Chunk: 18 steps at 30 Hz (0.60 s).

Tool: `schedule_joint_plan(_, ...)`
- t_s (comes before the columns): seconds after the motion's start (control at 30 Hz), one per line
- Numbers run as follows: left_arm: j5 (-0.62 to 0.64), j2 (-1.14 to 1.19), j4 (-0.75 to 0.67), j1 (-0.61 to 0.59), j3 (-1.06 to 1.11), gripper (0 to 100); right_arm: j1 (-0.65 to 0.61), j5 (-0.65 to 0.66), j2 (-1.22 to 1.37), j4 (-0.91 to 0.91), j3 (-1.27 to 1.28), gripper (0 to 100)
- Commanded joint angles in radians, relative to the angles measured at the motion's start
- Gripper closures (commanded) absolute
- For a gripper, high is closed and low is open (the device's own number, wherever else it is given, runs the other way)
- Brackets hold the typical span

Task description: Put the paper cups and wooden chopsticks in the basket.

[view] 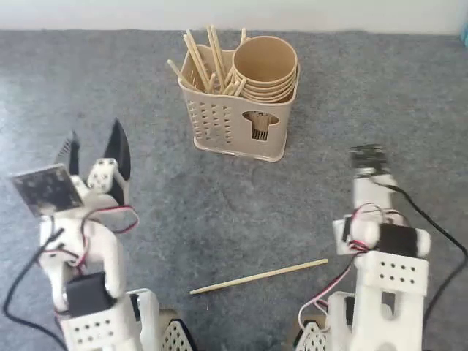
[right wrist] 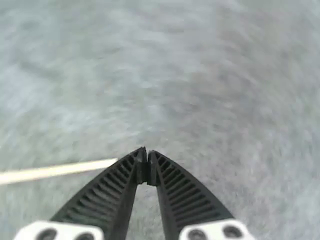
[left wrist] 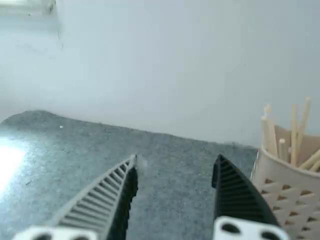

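In the basket (view: 238, 128) at the bench's (view: 409, 95) far side: stacked cups (view: 265, 62) and upright chopsticks (view: 201, 55). One loose chopstick (view: 259, 276) flat near the arms. Left fingers (left wrist: 227, 185) apart, empty. Right fingers (right wrist: 142, 162) pressed together, near that chopstick's end.

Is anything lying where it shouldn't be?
Yes. One wooden chopstick lies flat on the grey mat, far from the basket. The other chopsticks and the paper cups stand inside the basket, so this one looks left out.
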Motion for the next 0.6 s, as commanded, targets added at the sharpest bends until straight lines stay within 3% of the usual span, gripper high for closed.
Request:
schedule_joint_plan(0.0,0.011,-0.107,0.072,-0.008,0.054,77,-0.166,0.126,-0.028,0.082,-0.103,98.9)
schedule_joint_plan(0.17,0.009,-0.215,0.192,-0.009,0.111,77,-0.374,0.273,-0.028,0.197,-0.193,98.9)
schedule_joint_plan(0.3,0.006,-0.308,0.261,-0.034,0.168,77,-0.585,0.298,-0.028,0.231,-0.199,98.9)
schedule_joint_plan(0.57,0.005,-0.315,0.178,-0.222,0.318,77,-0.978,0.292,-0.018,0.087,-0.054,98.9)
